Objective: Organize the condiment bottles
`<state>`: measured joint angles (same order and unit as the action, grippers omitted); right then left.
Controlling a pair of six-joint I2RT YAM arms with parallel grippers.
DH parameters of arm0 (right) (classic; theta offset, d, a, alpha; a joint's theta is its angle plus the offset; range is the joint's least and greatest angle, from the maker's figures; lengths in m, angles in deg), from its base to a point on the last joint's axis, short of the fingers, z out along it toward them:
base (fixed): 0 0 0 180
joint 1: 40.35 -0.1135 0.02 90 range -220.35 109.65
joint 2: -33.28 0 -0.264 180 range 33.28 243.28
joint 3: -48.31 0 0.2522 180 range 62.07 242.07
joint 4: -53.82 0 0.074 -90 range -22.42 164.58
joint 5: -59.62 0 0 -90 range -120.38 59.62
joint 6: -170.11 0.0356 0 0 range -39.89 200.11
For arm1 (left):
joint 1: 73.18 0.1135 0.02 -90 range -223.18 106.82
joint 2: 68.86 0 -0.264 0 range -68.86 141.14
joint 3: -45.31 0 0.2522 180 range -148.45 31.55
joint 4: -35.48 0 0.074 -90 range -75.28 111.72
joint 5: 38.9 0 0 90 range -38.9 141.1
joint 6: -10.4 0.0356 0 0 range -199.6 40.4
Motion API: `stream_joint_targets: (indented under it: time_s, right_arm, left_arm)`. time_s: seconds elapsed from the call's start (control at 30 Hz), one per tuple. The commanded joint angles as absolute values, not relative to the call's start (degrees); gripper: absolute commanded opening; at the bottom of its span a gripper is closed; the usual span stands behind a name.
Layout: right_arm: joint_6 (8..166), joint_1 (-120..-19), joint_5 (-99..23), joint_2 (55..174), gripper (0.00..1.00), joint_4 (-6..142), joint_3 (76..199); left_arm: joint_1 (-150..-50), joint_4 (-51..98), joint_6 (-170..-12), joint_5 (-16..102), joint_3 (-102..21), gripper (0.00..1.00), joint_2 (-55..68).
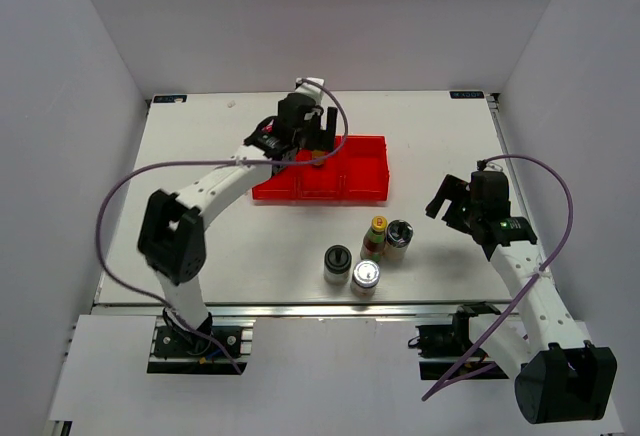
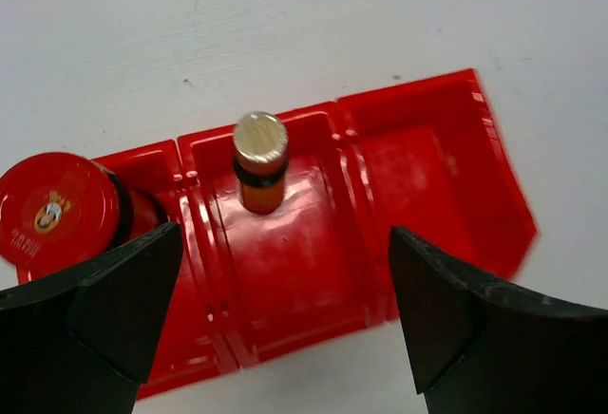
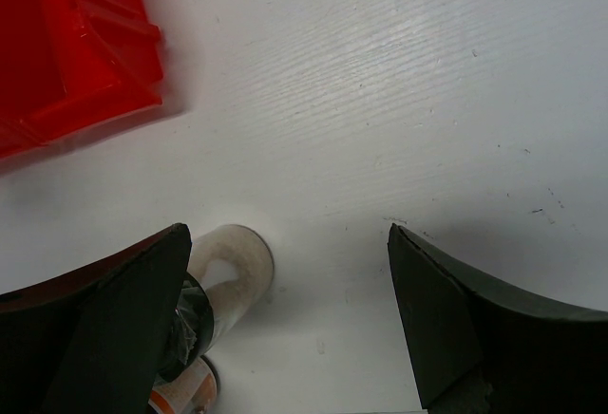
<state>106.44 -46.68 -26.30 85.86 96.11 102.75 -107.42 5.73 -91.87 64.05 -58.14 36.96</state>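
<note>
The three joined red bins (image 1: 360,178) lie mid-table. In the left wrist view a red-lidded dark jar (image 2: 59,210) stands in the left compartment and a thin bottle with a pale round cap (image 2: 260,160) in the middle one; the right compartment (image 2: 432,181) holds nothing. My left gripper (image 1: 326,134) hangs open and empty above the bins (image 2: 285,234). On the table stand a yellow-capped red-labelled bottle (image 1: 376,236), a dark-metallic-lidded jar (image 1: 399,239), a black-lidded jar (image 1: 337,263) and a silver-lidded jar (image 1: 365,278). My right gripper (image 1: 448,204) is open and empty (image 3: 285,243), right of them.
In the right wrist view the dark-lidded jar (image 3: 226,279) lies by my left finger, with the orange-labelled bottle (image 3: 185,390) beneath it and a bin corner (image 3: 66,53) at the top left. White walls enclose the table (image 1: 200,226).
</note>
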Motion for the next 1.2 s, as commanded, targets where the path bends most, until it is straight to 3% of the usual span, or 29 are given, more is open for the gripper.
stream_joint_targets:
  time_s: [0.0, 0.37, 0.63, 1.17]
  right_arm:
    - [105.69, -46.42, -26.68, 85.93, 0.89, 94.56, 103.37]
    - [105.6, -46.51, -27.3, 83.2, 0.89, 94.82, 103.2]
    - [105.78, -46.42, -26.51, 82.93, 0.89, 94.56, 102.58]
    - [105.51, -46.42, -26.6, 83.47, 0.89, 95.18, 102.59]
  left_arm:
    - [-111.93, 8.71, -90.24, 60.86, -50.83, 0.98, 24.33]
    - [-127.14, 12.75, -83.9, 47.32, -27.87, 0.98, 4.62]
    - [-131.53, 14.5, -81.09, 43.98, -28.04, 0.98, 11.03]
    - [-133.21, 19.87, -81.88, 48.89, -34.19, 0.98, 24.03]
